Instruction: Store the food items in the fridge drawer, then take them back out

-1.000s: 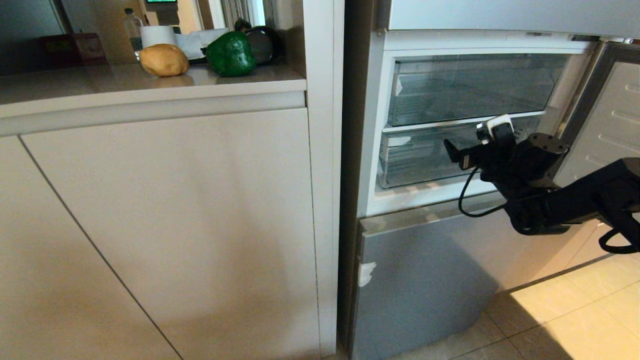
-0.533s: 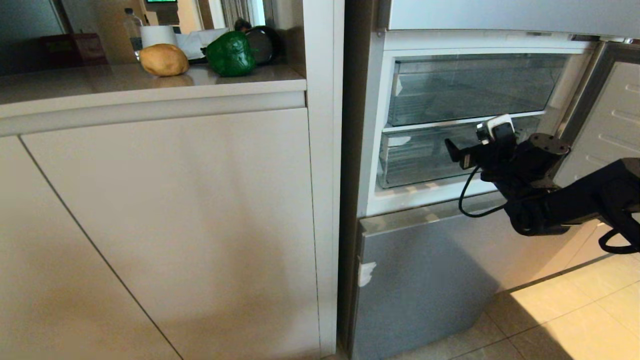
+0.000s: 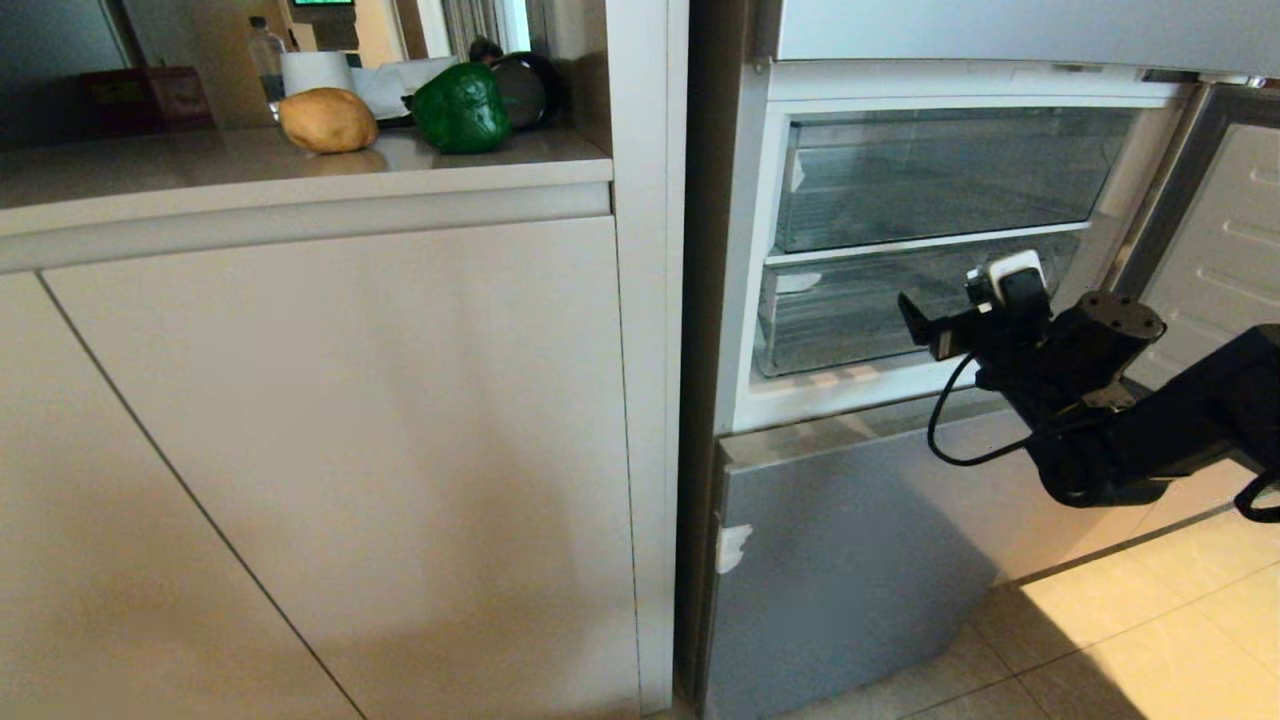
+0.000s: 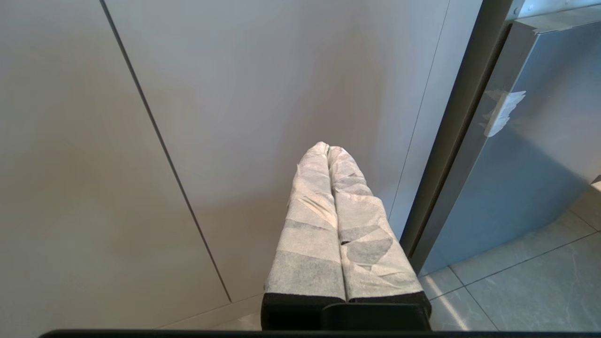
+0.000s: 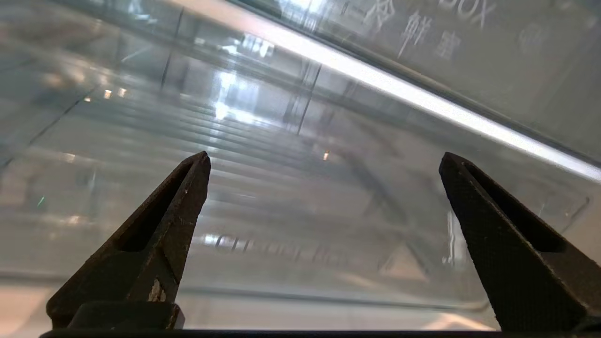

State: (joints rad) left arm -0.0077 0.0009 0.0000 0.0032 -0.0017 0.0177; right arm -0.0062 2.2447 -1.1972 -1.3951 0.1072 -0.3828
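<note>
We hold our right gripper [image 3: 915, 318] in front of the lower fridge drawer [image 3: 850, 315], its two dark fingers [image 5: 164, 225] spread wide apart with nothing between them. Through the right wrist camera we see only the clear front wall and ribbed floor of that drawer [image 5: 300, 141] beyond the fingertips; we cannot tell whether the tips touch the plastic. The drawer sits pushed in beneath a second see-through bin [image 3: 940, 175], both inside the open middle section of the fridge [image 3: 850, 540], whose door [image 3: 1220, 230] stands swung out on the right.

Neither food item is in the drawer. The green bell pepper [image 3: 462, 107] and the tan potato [image 3: 327, 119] rest side by side, a little apart, on the countertop [image 3: 250, 165] far off to the left, above the beige cabinet doors [image 3: 330, 460]. Behind them stand a white paper roll [image 3: 316, 71] and a clear bottle [image 3: 264, 52].

Our left gripper [image 4: 327, 149] hangs low in front of the cabinet, its taped fingers [image 4: 310, 220] pressed together and carrying nothing.
</note>
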